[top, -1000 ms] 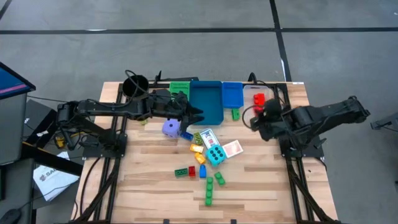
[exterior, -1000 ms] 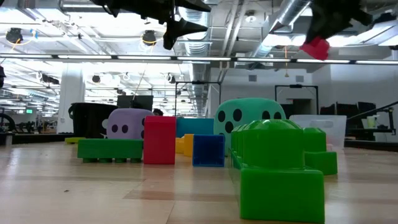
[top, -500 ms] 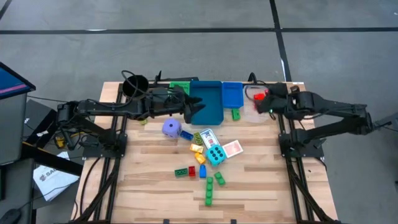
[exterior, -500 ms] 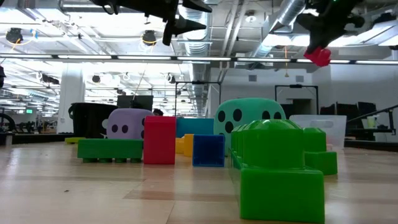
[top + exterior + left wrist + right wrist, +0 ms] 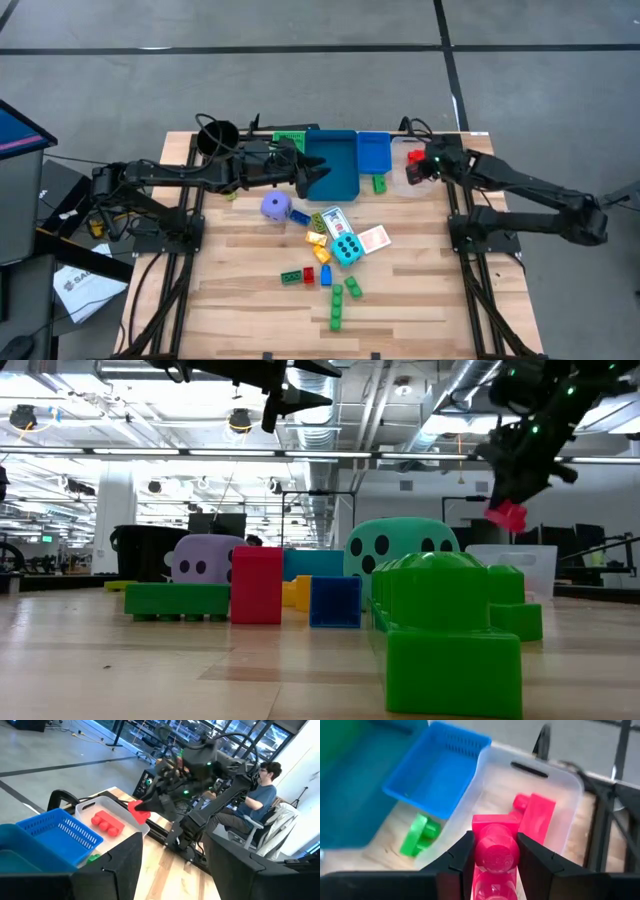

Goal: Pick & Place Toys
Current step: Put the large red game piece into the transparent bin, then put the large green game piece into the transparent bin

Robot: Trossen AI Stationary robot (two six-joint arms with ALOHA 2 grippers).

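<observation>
My right gripper (image 5: pixel 420 170) is shut on a red brick (image 5: pixel 495 845) and hangs over the clear bin (image 5: pixel 530 757) at the far right. A second red brick (image 5: pixel 536 814) lies in that bin. My left gripper (image 5: pixel 318 172) is open and empty, high over the large blue bin (image 5: pixel 332 165). On the table's middle rest a purple die (image 5: pixel 276 206), a cyan dotted die (image 5: pixel 347 249), playing cards (image 5: pixel 372 239) and several small bricks (image 5: pixel 338 305). A green brick (image 5: pixel 420 837) lies beside the blue basket (image 5: pixel 435 770). My right gripper pinches the red brick by two opposite sides (image 5: pixel 479 837) between its two fingers. The fingers slant down from above. The brick (image 5: pixel 507 515) is lifted clear and hangs above the clear bin, with a stud facing back along the fingers.
A green bin (image 5: pixel 288 137) and a black cup (image 5: pixel 216 136) stand at the far edge, left of the blue bins. In the left wrist view a person sits beyond the table's right side. The near half of the wooden table (image 5: pixel 250 320) holds only a few bricks.
My right gripper, still shut on the red brick, has swung toward the far edge and sunk toward the clear bin while its arm stretched out. My left gripper has turned a little toward the far edge over the large blue bin.
</observation>
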